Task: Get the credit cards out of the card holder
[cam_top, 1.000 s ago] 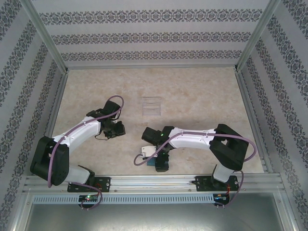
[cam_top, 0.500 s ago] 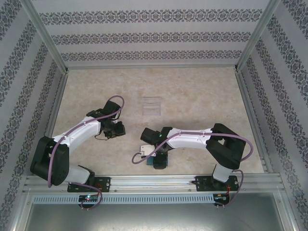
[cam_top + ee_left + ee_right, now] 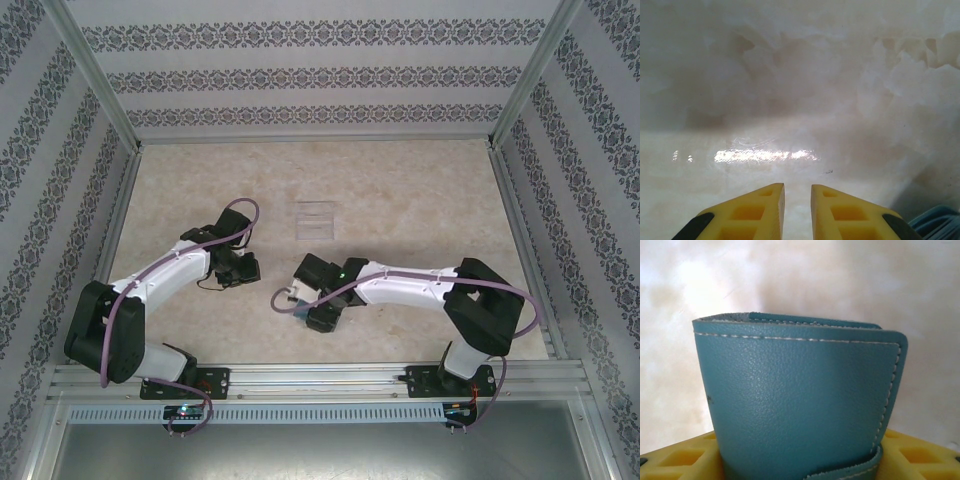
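Standing between the right pincer's (image 3: pixel 805 460) yellow fingers (image 3: pixel 680 457), pinched, is the holder (image 3: pixel 800 400); left pincer (image 3: pixel 797 210) nearly pressed together, holding nothing.

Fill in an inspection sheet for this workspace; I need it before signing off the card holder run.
Surface: pale marbled tabletop, glare patch in the left wrist view.
Job's things: teal card holder folded shut, standing between the right gripper's yellow fingers; no credit cards seen.
Clutter: clear plastic tray lying flat, far of both arms.
Grippers: left gripper nearly shut with a narrow gap, holding nothing; right gripper around the card holder.
Cables: purple cable looped along each arm.
Surroundings: patterned wallpaper walls, metal rail at the near edge.
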